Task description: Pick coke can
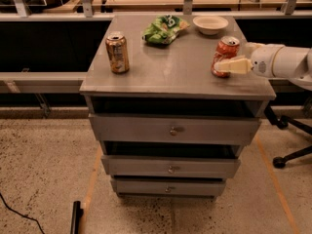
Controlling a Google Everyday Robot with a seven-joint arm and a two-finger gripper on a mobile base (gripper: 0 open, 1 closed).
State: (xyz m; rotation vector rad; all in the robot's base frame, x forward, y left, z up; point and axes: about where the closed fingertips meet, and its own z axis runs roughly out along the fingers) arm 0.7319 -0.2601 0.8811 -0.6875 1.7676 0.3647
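The coke can (227, 48), red-orange with a silver top, stands on the grey drawer cabinet's top (175, 67) near its right edge. My gripper (229, 65) reaches in from the right on a white arm (280, 61) and sits right at the can, with its cream tip across the can's lower front. The can rests on the cabinet top and leans slightly.
A gold-brown can (117, 52) stands at the left of the top. A green chip bag (163, 29) and a white bowl (210, 24) lie at the back. Three drawers (173, 129) are below. An office chair base (292, 145) is at the right.
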